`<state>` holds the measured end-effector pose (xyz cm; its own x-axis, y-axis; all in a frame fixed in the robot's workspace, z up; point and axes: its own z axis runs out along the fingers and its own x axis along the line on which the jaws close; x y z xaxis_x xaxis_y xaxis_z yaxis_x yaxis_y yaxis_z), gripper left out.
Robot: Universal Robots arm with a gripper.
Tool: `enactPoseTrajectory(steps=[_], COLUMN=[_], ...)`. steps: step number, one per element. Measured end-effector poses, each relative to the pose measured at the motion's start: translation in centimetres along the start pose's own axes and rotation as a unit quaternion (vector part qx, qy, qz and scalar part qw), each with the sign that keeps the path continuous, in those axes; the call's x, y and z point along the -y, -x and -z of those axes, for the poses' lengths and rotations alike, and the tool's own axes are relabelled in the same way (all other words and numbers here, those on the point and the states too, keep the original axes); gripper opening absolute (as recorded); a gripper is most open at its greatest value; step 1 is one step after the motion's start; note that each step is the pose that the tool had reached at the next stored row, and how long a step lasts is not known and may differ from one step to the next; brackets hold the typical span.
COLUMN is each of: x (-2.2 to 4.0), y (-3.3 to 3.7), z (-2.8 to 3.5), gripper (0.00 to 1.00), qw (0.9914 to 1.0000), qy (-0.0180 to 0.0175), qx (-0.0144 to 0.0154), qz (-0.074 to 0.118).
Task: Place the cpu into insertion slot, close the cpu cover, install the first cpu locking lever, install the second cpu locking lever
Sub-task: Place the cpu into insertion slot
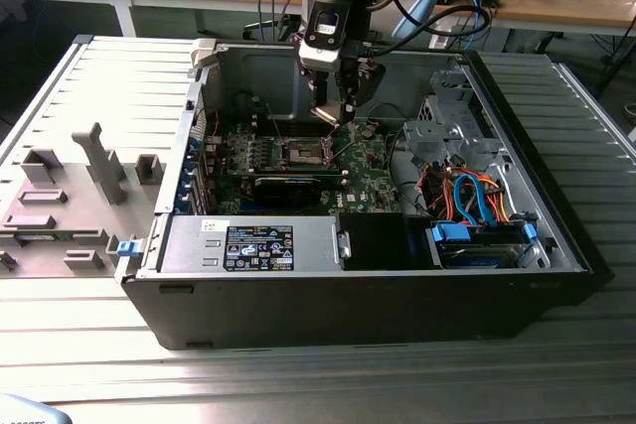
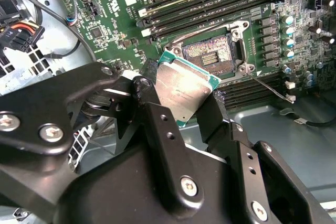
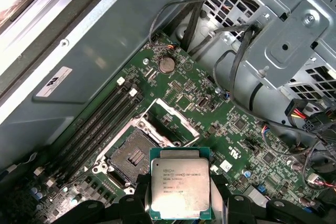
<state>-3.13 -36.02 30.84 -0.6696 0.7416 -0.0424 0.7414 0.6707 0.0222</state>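
Nearest the lens in both wrist views, the gripper (image 2: 182, 109) has its two black fingers (image 2: 157, 124) closed on opposite edges of the cpu (image 2: 185, 85), which we see held clear of the green motherboard (image 3: 231, 124).

1. Step in hand: we judge this to be the first step, placing the chip. The insertion slot (image 3: 134, 156) is bare, its dark centre exposed, and the chip hangs just beside it rather than squarely over it.
2. What placement calls for: in our judgement, the chip must be squared with the slot's metal rim and lowered flat, without tilt.
3. Cover and lever: a pale frame standing at the slot's edge appears to be the cpu cover (image 3: 176, 116), raised. A thin locking lever (image 2: 270, 85) lies swung out.

Limits of view: the fingers hide one corner of the chip. We cannot judge its height above the slot, nor make out the second lever.
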Motion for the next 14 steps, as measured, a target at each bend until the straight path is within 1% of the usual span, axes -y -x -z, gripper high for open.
enactPoseTrajectory(steps=[14], x=[0.00], y=[0.00], z=[-0.06], gripper=[0.55], qw=[0.99998], qy=[-0.0003], qx=[0.0002], qz=[-0.007])
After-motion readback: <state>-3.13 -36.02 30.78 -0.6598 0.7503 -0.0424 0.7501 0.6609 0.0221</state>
